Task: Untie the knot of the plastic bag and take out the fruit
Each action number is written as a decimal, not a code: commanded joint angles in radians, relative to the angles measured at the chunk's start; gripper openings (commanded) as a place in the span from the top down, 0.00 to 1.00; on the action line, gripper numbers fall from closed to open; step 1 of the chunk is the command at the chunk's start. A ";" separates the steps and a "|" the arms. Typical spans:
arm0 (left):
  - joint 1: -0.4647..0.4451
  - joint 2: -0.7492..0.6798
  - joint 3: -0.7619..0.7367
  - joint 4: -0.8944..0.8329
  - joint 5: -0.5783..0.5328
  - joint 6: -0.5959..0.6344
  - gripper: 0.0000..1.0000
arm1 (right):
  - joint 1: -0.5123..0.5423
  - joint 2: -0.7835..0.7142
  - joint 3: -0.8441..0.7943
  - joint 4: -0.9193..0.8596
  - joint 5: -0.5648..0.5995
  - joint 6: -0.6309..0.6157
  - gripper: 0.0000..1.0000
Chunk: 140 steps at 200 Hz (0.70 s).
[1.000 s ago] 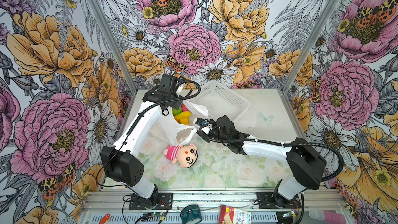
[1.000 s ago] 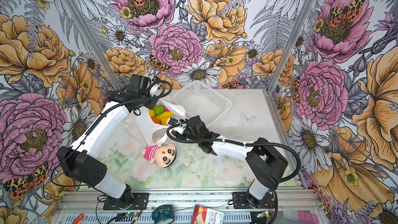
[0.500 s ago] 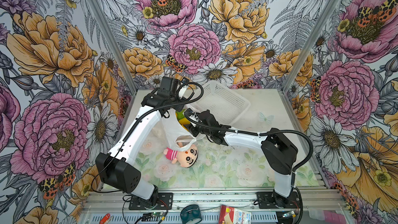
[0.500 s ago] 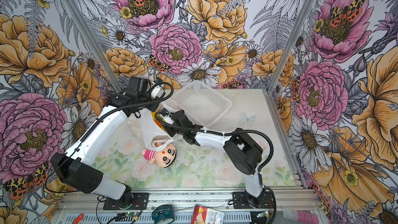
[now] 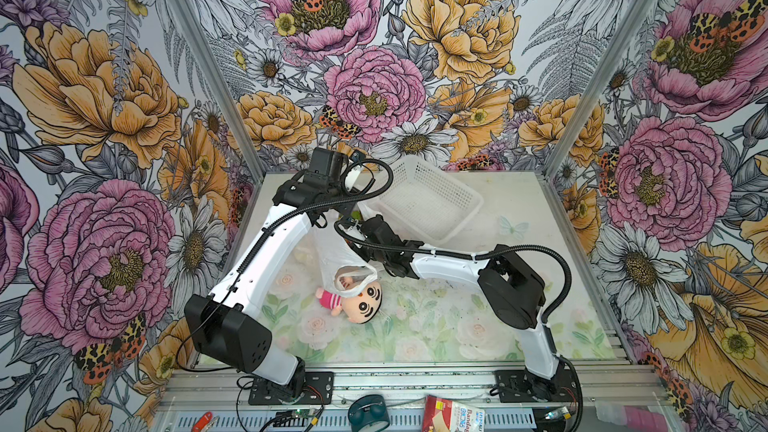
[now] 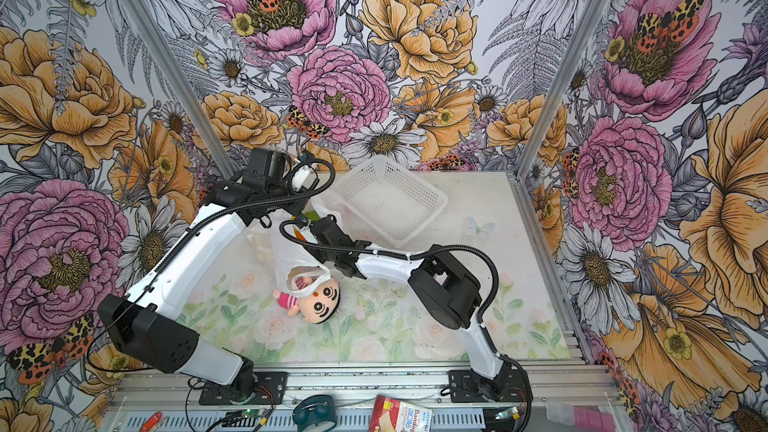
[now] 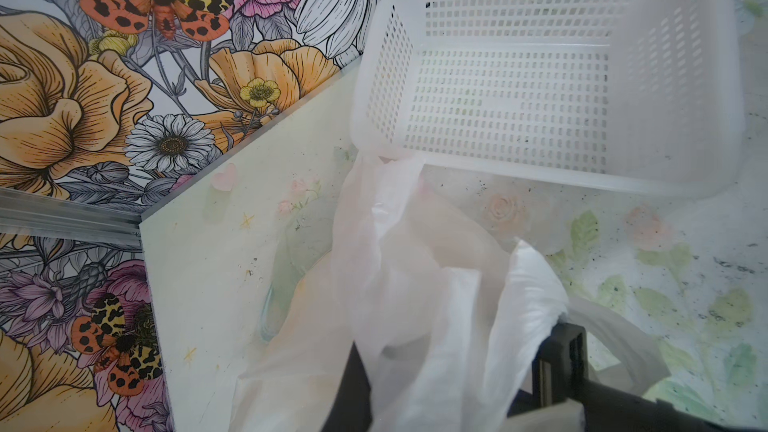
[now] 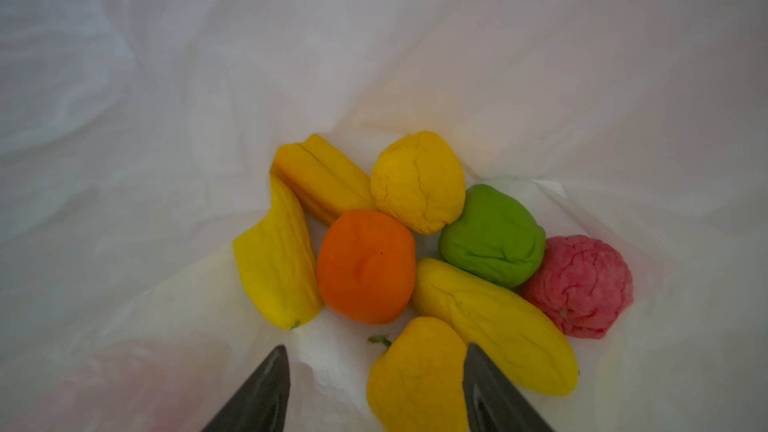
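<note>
At the back left of the table (image 5: pixel 415 326), just beside the white basket (image 5: pixel 399 172), my left claw (image 7: pixel 457 371) is clamped tight on a bunched fold of the plastic bag (image 7: pixel 415 284). The thin plastic reaches up to the basket's nearest corner. In both top views the bag (image 5: pixel 336 251) hangs from under my left wrist towards the front. One loose loop handle (image 5: pixel 353 280) lies over the doll (image 5: pixel 361 303), which is on its back on the table.

My right claw (image 8: pixel 376 351) is down inside the bag, with white plastic all around it. Its two fingers stand apart and grip nothing. The fruit (image 8: pixel 365 265) sits in a huddle at the bottom of the bag: an orange one in the middle, a green one (image 8: pixel 492 234), a pink-red one (image 8: pixel 579 284) and several yellow ones. One yellow piece (image 8: pixel 415 371) lies between my fingertips, close to one finger; I cannot tell whether it touches.

The table is covered with a pale mat printed with faint roses and green leaves, and it is flecked with dark specks. The basket rests on it near the back wall. The wallpaper (image 5: pixel 374 89) on three sides shows big pink and orange flowers, daisies and spotted moths. Bare metal posts (image 5: pixel 208 64) run up the corners. A metal rail (image 5: pixel 415 376) crosses the front, where both my arms are bolted down.
</note>
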 commanded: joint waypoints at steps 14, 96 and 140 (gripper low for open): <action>-0.011 -0.035 -0.012 0.032 0.013 0.025 1.00 | -0.040 0.005 0.021 -0.059 0.021 0.030 0.32; -0.017 -0.044 -0.017 0.032 0.014 0.034 1.00 | -0.042 0.173 0.172 -0.204 -0.023 -0.090 0.25; -0.020 -0.045 -0.018 0.031 0.015 0.037 1.00 | -0.043 0.266 0.276 -0.282 -0.013 -0.099 0.26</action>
